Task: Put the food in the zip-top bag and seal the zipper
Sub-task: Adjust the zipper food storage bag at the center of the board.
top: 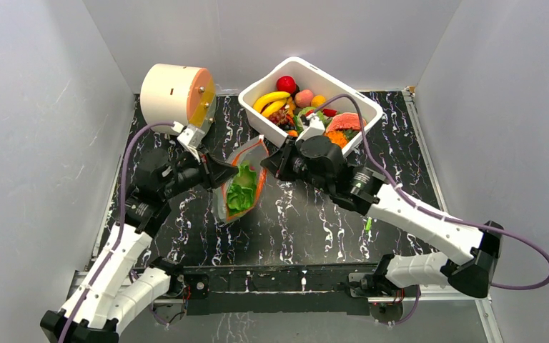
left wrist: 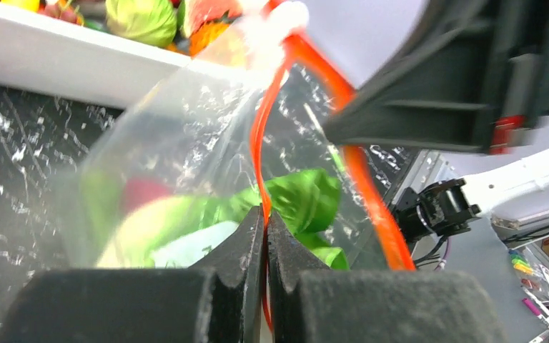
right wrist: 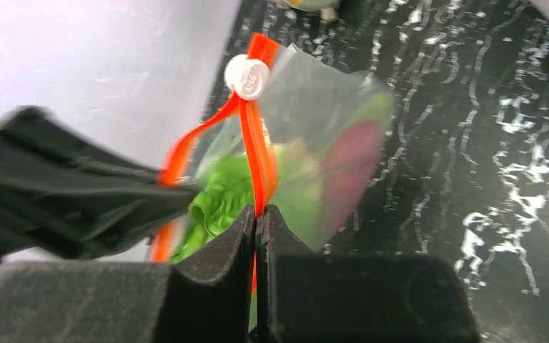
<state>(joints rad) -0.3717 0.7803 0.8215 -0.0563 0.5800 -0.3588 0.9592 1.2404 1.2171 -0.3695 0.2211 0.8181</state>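
Observation:
The clear zip-top bag (top: 237,209) hangs upright between my grippers with its mouth spread open. Green leafy greens (top: 241,189) sit inside it, also showing in the left wrist view (left wrist: 304,196), next to a blurred red piece (right wrist: 354,153). My left gripper (top: 227,174) is shut on one lip of the orange-red zipper (left wrist: 266,218). My right gripper (top: 264,166) is shut on the other lip (right wrist: 258,212). The white slider (right wrist: 247,76) sits at the far end of the zipper strip. More food, a banana (top: 271,100) and a red ball (top: 286,83), lies in the tub.
The white tub (top: 257,86) of toy food stands at the back, just behind my right gripper. A cream cylinder with an orange face (top: 175,93) stands at the back left, close to my left wrist. The table is black marble, with grey walls on three sides.

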